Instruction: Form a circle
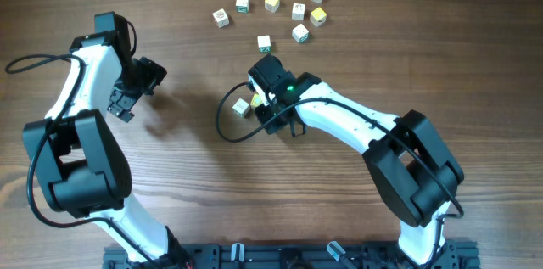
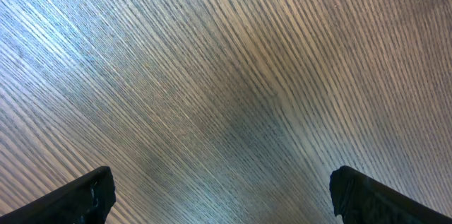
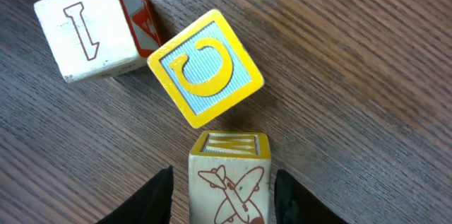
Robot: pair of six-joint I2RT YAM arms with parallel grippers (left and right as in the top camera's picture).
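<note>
Two pincers spread: left gripper (image 2: 222, 181) over wood table (image 2: 226, 54); right gripper (image 3: 224, 178) straddling airplane block (image 3: 229, 189), yellow C block (image 3: 205, 68) at 12 o'clock.

The pale wooden cube with red airplane drawing (image 3: 229, 181) is cut by the lower edge; overhead, letters on the scattered cubes (image 1: 272, 2) are unreadable

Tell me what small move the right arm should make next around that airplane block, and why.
Probably lift the right pincer straight up. Its jaws stand slightly clear of the airplane block, which rests on the table beside the yellow C block, so it looks placed; moving sideways could nudge it.
</note>
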